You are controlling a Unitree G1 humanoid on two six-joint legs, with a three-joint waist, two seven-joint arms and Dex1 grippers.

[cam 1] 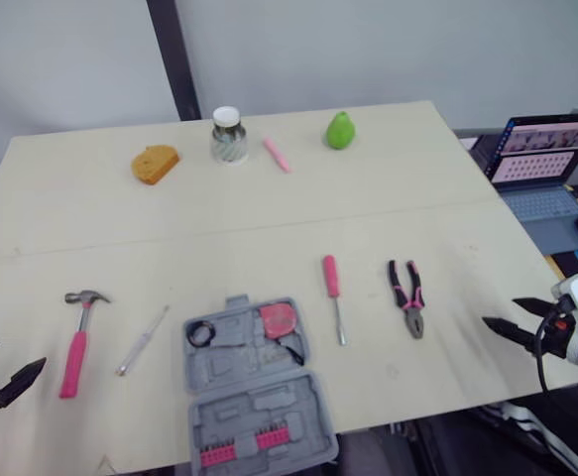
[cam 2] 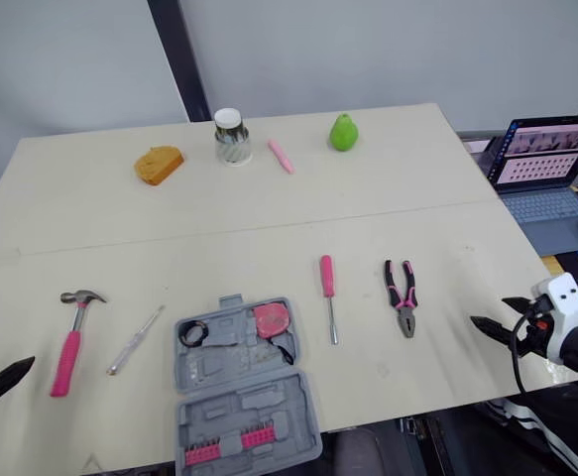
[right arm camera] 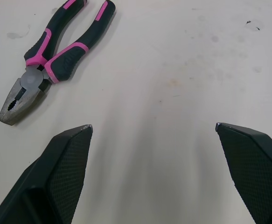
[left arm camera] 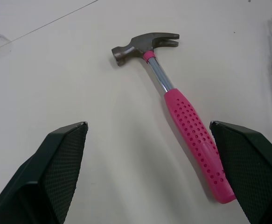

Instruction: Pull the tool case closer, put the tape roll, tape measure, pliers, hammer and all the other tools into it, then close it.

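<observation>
The grey tool case (cam 1: 254,397) lies open near the table's front edge. A black tape roll (cam 1: 201,333) and a pink tape measure (cam 1: 278,319) sit in its far half. A row of pink bits (cam 1: 239,448) fills its near half. Left of it lie a clear-handled screwdriver (cam 1: 143,340) and the pink-handled hammer (cam 1: 75,342). To its right are a pink screwdriver (cam 1: 333,296) and the pliers (cam 1: 407,296). My left gripper (cam 1: 16,357) hovers open just left of the hammer (left arm camera: 187,126). My right gripper (cam 1: 502,312) stands open, right of the pliers (right arm camera: 52,56).
Along the table's far side sit an orange bread-like piece (cam 1: 156,163), a jar with a white lid (cam 1: 229,135), a pink marker (cam 1: 277,154) and a green pear (cam 1: 340,130). An open laptop (cam 1: 546,159) stands off the table's right edge.
</observation>
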